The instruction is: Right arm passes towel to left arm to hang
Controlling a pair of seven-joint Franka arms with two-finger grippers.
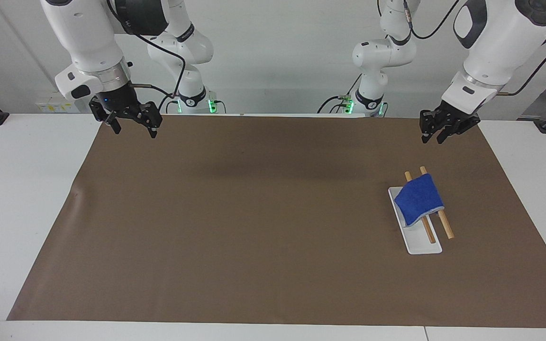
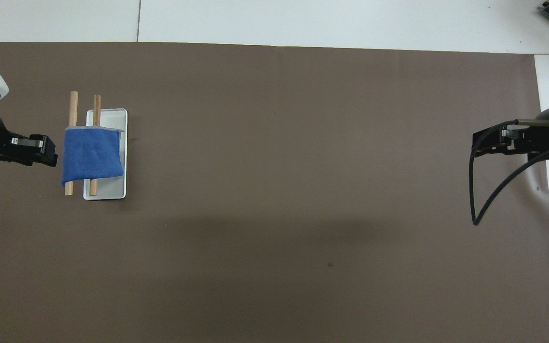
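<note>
Fig.: two Franka arms at a white table (image 1: 26, 199) covered by a brown mat (image 1: 254, 227).

(a) Towel (image 1: 418, 198) – blue terry cloth w/ thin grey edge, draped over two parallel wooden rods (image 1: 445, 225); both rod ends stick out from under it. The rods stand over a white rectangular tray (image 1: 422, 246), the rod nearer the left arm's end overhanging the tray's edge, so the cloth hangs clear of the mat. In the overhead view the towel (image 2: 92, 157) covers roughly the middle of the rods (image 2: 73, 105) and part of the tray (image 2: 112, 190). The set sits toward the left arm's end of the table, about midway between the mat's robot-side edge and its outer edge. No gripper touches it.

(b) Left gripper (image 1: 435, 132) – raised in the air about midway along the mat's edge at the left arm's end, well apart from the towel. Overhead, the left gripper (image 2: 45, 150) appears just beside the cloth, but it is up high. Fingers partly apart, pinching nothing.

(c) Right gripper (image 1: 133, 127) – in the air about midway along the mat's edge at the right arm's end; overhead, the right gripper (image 2: 482, 145) is at the mat's edge. Fingers spread wide, empty. A black cable (image 2: 474, 190) loops below its wrist.
</note>
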